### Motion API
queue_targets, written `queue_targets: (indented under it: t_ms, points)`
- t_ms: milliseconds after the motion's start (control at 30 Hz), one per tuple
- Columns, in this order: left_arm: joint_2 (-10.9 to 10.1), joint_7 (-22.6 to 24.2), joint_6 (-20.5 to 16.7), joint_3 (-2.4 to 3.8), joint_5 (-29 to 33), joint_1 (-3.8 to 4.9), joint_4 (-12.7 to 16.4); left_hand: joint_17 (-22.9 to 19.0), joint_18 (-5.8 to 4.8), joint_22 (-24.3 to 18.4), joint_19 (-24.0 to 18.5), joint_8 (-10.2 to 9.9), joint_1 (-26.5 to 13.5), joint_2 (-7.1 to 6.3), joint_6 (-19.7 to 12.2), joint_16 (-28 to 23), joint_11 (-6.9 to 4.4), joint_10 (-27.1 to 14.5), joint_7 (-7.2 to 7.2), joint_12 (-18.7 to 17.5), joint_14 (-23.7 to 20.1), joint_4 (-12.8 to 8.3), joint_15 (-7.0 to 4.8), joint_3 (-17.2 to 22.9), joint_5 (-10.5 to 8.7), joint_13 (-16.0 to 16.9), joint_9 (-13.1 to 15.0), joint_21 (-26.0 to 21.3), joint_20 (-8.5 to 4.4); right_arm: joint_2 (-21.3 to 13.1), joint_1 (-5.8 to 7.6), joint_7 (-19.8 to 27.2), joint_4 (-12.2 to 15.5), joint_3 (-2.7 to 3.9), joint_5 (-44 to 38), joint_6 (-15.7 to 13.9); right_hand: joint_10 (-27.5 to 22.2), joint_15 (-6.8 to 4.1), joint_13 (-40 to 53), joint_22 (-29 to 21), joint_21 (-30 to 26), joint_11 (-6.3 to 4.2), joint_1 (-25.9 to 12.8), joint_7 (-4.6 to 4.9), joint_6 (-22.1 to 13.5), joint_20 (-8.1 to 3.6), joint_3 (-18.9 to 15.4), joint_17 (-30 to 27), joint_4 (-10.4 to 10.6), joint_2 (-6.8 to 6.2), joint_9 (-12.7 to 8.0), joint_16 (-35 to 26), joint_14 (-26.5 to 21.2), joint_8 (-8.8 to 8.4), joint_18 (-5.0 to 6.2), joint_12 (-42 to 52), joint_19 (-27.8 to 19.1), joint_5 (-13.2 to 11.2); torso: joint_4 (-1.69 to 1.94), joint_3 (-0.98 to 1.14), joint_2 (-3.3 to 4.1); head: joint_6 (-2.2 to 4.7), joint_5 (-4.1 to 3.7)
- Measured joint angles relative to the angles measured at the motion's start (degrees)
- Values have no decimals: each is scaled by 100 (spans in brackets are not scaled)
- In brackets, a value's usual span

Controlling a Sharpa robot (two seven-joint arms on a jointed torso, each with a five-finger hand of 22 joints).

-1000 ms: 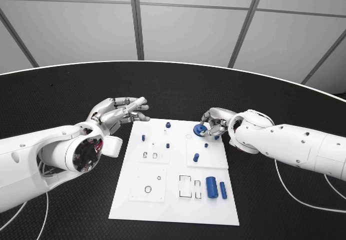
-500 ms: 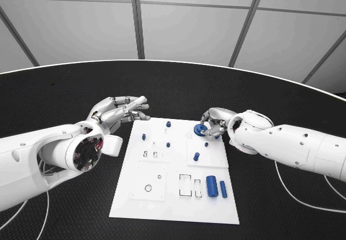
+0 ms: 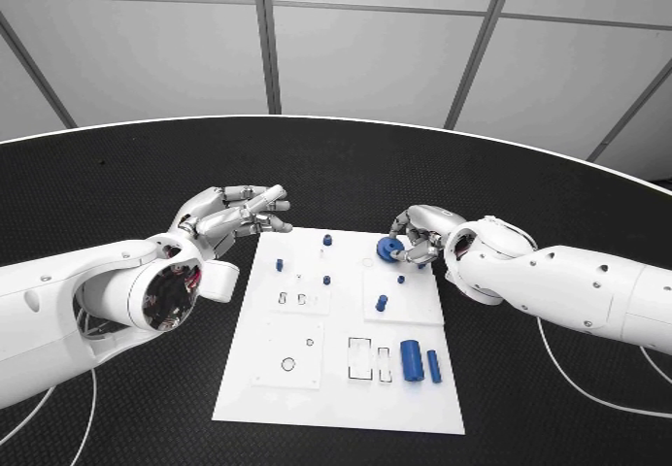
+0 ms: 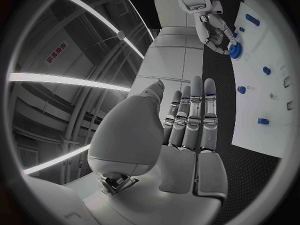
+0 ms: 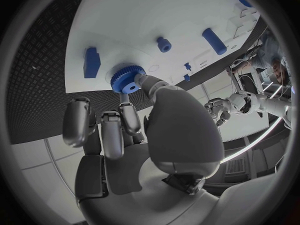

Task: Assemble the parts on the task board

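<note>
Looking down from the head view, the white rectangular task board lies in the middle of the black table. The right hand, silver and many-fingered, sits at the board's upper right corner and pinches a round blue toothed gear between its fingertips, right over the board's top edge. The left hand hovers just off the board's upper left corner, its fingers held out straight and holding nothing. Small blue pegs stand in the upper half of the board, a short blue pin lies mid-right, and a thick blue cylinder with a thinner blue rod beside it lies in the lower right.

From the left wrist view, the left hand fills the centre, its fingers straight and pressed side by side, the thumb alongside, gripping nothing. At the upper right of the frame the right hand holds the gear at the board's edge.

From the right wrist view, the right hand has its thumb tip touching the gear, which sits at the lower edge of the board in the upper part of the frame; the other fingers hang curled and slightly apart below it. A blue block lies just beside the gear.
</note>
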Motion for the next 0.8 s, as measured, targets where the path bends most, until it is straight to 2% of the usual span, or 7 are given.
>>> queue_targets:
  t_ms: [100, 200, 367, 567, 600, 800]
  points:
    - [4, 1, 2, 0, 0, 0, -8, 0, 0, 0, 0, 0, 0, 0, 0, 0, 0, 0, 0, 0, -2, -16, -2, 16, 0, 0, 5, 7, 0, -75, 1, 3, 209, 4, -225, -169, 31, 0, 0, 16, 2, -31, -53, -2, 24, -13, 0, 0, 0, -7, 0, 0, 0, 0, 0, 38, 13, 34, -3, 0, -7, 12, 1]
    - [15, 4, -1, 0, 0, 0, -19, 0, 0, 0, 0, 0, 0, 0, 0, 0, 0, 0, 0, 0, -21, -16, -21, 16, 0, 0, 6, 21, 0, -124, 2, -1, 435, 8, -461, -281, 52, 0, -1, 35, 22, -10, -104, 0, 43, -22, 0, -1, 0, -16, 0, 31, 0, 0, 0, 38, 22, 34, -4, 0, -15, 20, 2]
    - [34, 7, -2, -1, 1, 0, -37, 0, 0, 0, 0, 0, 0, 0, 0, 0, 0, 0, 0, 0, -21, -16, -21, 16, 0, 0, 5, 21, 0, -81, 3, -8, 746, 11, -733, -311, 52, 0, -1, 47, 30, -11, -104, -1, 62, -22, 0, -1, 1, -16, 0, 31, 0, -1, 1, 63, 22, 34, 0, -6, -25, 30, 5]
    - [54, 7, 6, -1, 1, -1, -49, -1, 0, 0, 0, 0, 0, 0, 0, 0, 0, 0, 0, 0, -21, -16, -21, 16, 0, 0, 5, 21, 0, 118, 3, -1, 887, 10, -811, -194, 68, 0, -2, 47, 30, -27, -104, -3, 64, -22, 15, -1, 16, -16, 0, 31, 0, -2, 2, 67, 22, 34, 10, -16, -27, 24, 25]
    - [56, 7, 6, -1, 1, -1, -51, -1, 0, 0, 0, 0, 0, 0, 0, 0, 0, 0, 0, 0, -21, -16, -21, 16, 0, 0, 5, 21, 0, 156, 2, 2, 892, 10, -816, -172, 68, 0, -1, 47, 30, -27, -133, -11, 71, -22, 15, -1, 16, -45, 1, 31, 0, -2, 2, 67, 22, 34, 11, -19, -27, 21, 29]
    - [72, 6, 6, -1, 1, -1, -63, -1, 0, 0, 0, 0, 0, 0, 0, 0, 0, 0, 0, 0, -21, -16, -21, 16, 0, 0, 4, 21, 0, 425, 1, -7, 817, 8, -832, -77, 68, 0, -2, 47, 30, -27, -150, -12, 73, -22, 32, -2, 17, -30, 1, 31, 0, -3, 3, 67, 21, 34, 7, -23, -23, 22, 54]
